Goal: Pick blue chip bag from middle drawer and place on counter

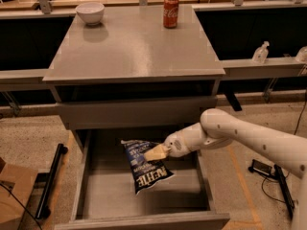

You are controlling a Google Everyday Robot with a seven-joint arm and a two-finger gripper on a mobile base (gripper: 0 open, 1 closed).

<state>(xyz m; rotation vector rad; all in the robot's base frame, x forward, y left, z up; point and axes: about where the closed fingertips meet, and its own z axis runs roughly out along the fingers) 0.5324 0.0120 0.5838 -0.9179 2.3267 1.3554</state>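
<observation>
Camera view: middle drawer (100, 200) is pulled fully out at the bottom of the cabinet, grey floor and low side walls visible. Gripper (156, 152) sits over the drawer's rear half, reaching in from the right on the white arm (240, 133), its tan fingers (152, 153) pinched onto the upper part of the blue chip bag (146, 171). Bag hangs tilted from that grip with its top edge towards the back left and its "Kettle" print low on the front face. Its lower end sits over the middle of the drawer floor; can't tell if it touches the floor or clears it. Bag is inside the drawer's outline, well below the counter (134, 51). The drawer above shows a closed flat front (129, 111). On the counter: a white bowl (90, 12) at the back left corner, contents not visible, and a red soda can (171, 5) upright at the back, right of centre, well apart from the bowl. Cardboard box (12, 190) on the floor left of the cabinet.
</observation>
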